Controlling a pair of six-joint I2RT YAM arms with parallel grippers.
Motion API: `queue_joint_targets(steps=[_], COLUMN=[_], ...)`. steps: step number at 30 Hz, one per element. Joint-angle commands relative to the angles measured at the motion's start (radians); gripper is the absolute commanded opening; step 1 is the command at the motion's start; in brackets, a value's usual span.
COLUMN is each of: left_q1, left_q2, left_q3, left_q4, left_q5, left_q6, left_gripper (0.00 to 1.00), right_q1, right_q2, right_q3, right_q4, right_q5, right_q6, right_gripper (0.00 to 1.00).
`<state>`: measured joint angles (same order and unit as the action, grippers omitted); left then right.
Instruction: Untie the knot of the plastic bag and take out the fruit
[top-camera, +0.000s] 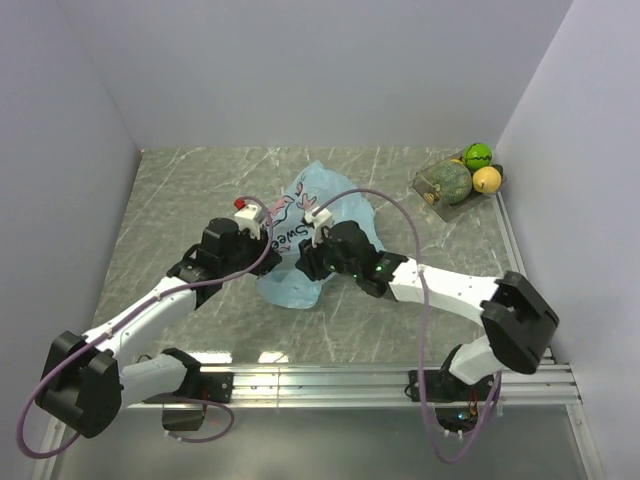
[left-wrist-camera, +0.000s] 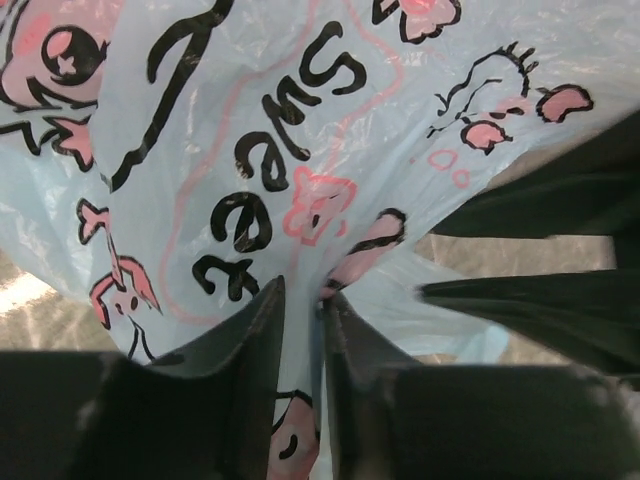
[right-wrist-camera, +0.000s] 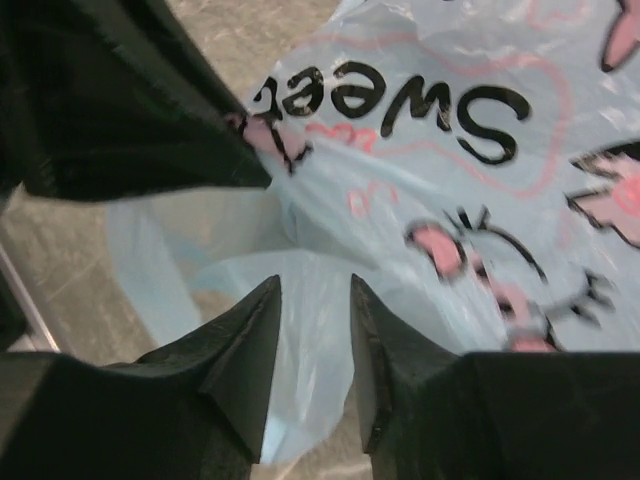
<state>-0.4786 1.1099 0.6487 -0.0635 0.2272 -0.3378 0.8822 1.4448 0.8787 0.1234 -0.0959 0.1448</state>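
Observation:
The light-blue plastic bag with pink prints and the word "Sweet" lies crumpled at mid-table between both grippers. My left gripper is at its left side; in the left wrist view its jaws are pinched on a fold of the bag. My right gripper is at the bag's middle; in the right wrist view its jaws stand apart around a loose flap of the bag. I cannot make out the knot. Fruit, a green ball, a grey-green melon and a yellow one, lies at the far right.
The fruit sits in a dark wire-mesh basket by the right wall. Grey walls close the left, back and right. A metal rail runs along the near edge. Cables loop over both arms.

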Motion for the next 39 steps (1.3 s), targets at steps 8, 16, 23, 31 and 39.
queue_joint_targets(steps=[8, 16, 23, 31, 39], left_q1=[0.005, 0.13, 0.245, 0.238, 0.21], left_q2=[-0.137, -0.023, 0.362, 0.694, 0.798], left_q3=[0.167, 0.247, 0.401, 0.6, 0.618], left_q4=[-0.042, 0.027, 0.07, 0.016, -0.019], left_q5=[-0.144, -0.255, -0.207, -0.086, -0.078], left_q6=[-0.095, -0.165, -0.158, -0.104, -0.093], left_gripper=[0.45, 0.71, 0.67, 0.66, 0.63], right_q1=[-0.069, -0.095, -0.107, -0.109, -0.108], right_q2=[0.173, 0.262, 0.299, 0.331, 0.394], right_q3=[0.039, 0.057, 0.026, 0.032, 0.107], right_q4=[0.232, 0.3, 0.354, 0.384, 0.363], right_q5=[-0.013, -0.024, -0.013, 0.022, 0.042], right_q6=[0.139, 0.18, 0.187, 0.179, 0.171], right_gripper=[0.53, 0.71, 0.73, 0.79, 0.86])
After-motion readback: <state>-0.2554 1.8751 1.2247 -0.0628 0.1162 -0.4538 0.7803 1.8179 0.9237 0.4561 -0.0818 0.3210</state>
